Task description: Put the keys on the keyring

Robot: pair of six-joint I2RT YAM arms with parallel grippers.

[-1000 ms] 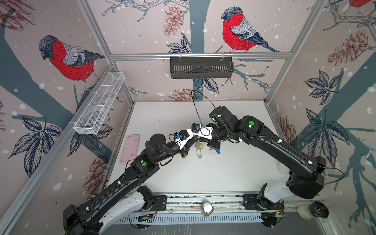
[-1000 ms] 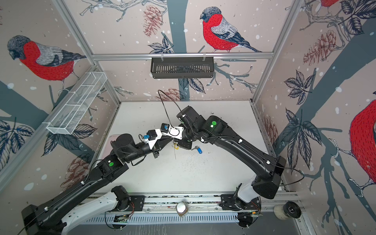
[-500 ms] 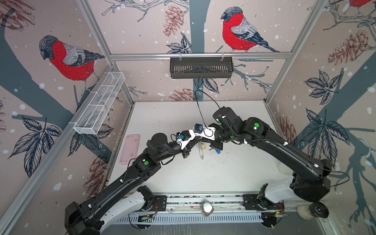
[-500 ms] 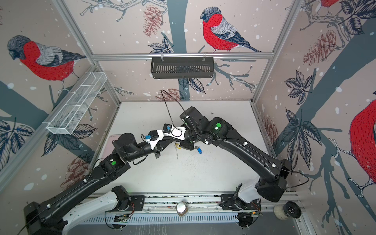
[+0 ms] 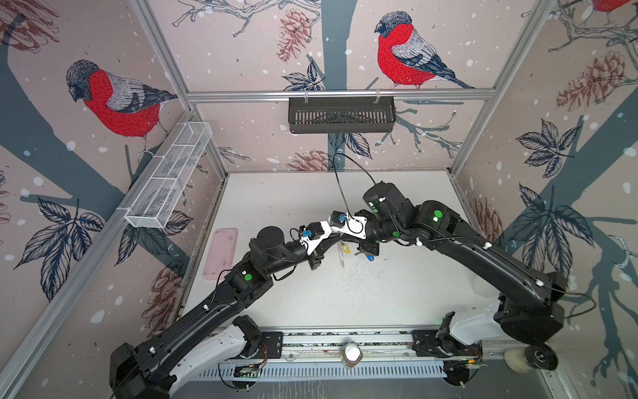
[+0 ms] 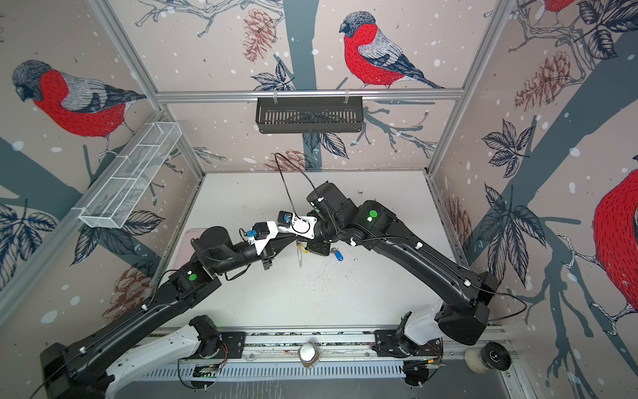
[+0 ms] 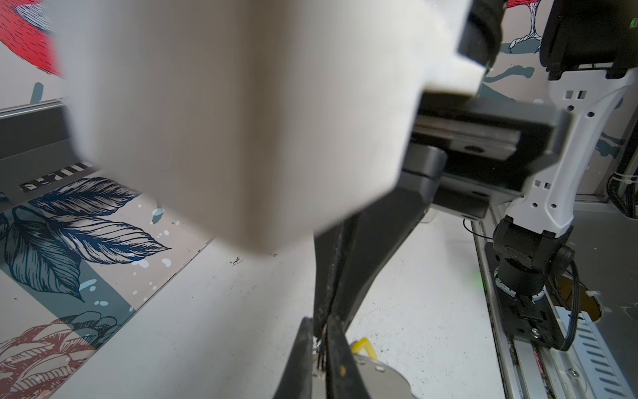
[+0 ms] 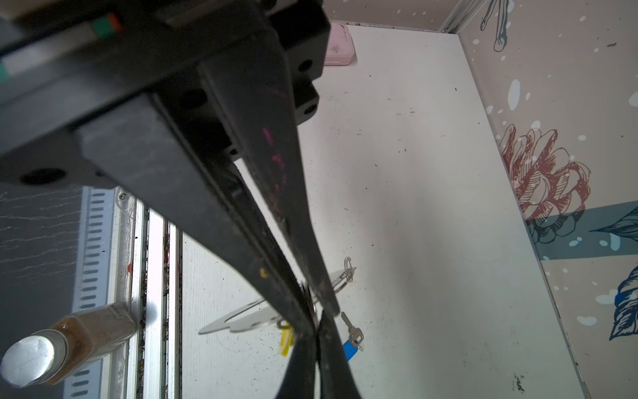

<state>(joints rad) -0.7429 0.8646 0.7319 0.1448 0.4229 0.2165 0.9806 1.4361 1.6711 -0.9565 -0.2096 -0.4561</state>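
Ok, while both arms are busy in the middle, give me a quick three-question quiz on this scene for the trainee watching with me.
1. True or false: the blue-tagged key lies flat on the table.
2. Pick one: the pink tray sits at the table's A) left edge, B) right edge, C) centre.
3. What colour is the tag that shows right beside the keyring?

Key: 1 true; 2 A; 3 yellow.
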